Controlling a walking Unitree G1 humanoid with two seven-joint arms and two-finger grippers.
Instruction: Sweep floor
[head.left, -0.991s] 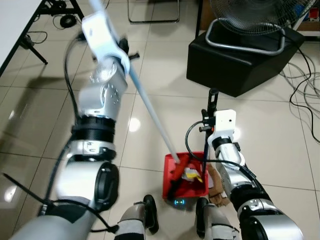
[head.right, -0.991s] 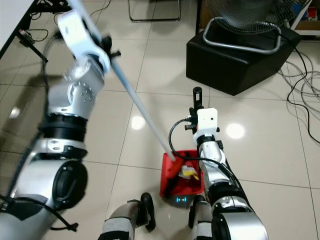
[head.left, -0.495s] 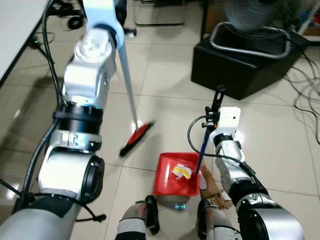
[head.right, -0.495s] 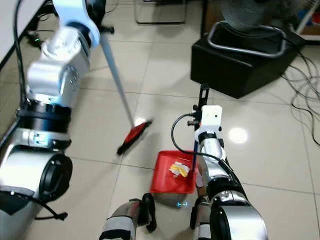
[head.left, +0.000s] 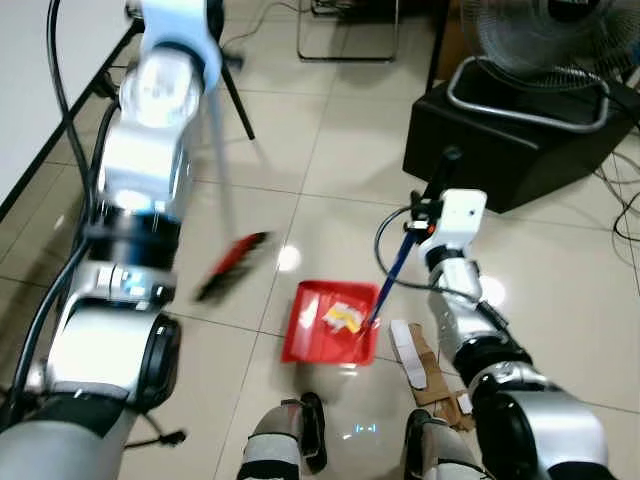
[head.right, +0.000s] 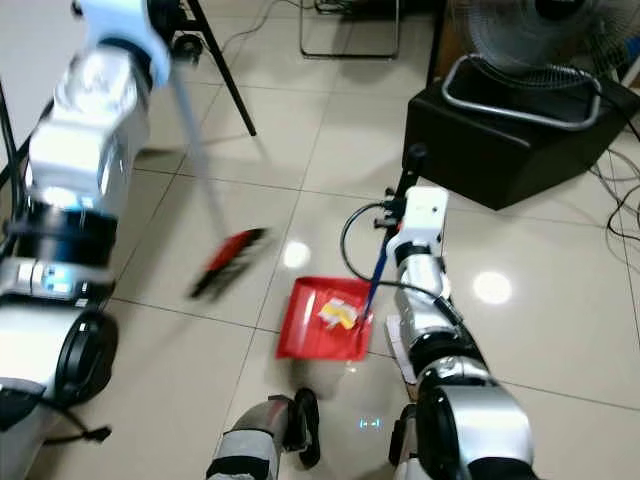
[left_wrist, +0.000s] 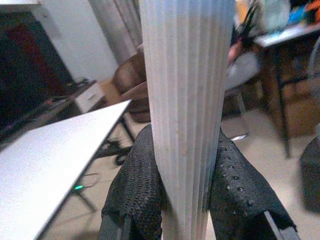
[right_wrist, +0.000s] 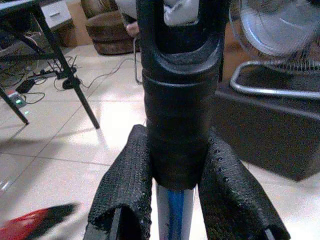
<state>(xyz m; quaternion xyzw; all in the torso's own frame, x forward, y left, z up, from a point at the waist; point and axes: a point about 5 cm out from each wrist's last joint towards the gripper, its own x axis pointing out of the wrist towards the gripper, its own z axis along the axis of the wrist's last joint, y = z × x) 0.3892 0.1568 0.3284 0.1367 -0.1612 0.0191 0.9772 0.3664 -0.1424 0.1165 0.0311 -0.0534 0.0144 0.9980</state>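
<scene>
With the left pincer (left_wrist: 182, 200) clamped on the broom handle (left_wrist: 186, 100) and the right pincer (right_wrist: 172, 200) gripping the dustpan handle (right_wrist: 177, 125), swing the red broom head (head.left: 232, 266) low away from the red dustpan (head.left: 330, 322), keeping its lip flat on the floor.

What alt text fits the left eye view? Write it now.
On a tiled floor, the right pincer holds the handle of a red dustpan containing yellow litter, while the left pincer grips a blurred red broom to its left.
</scene>
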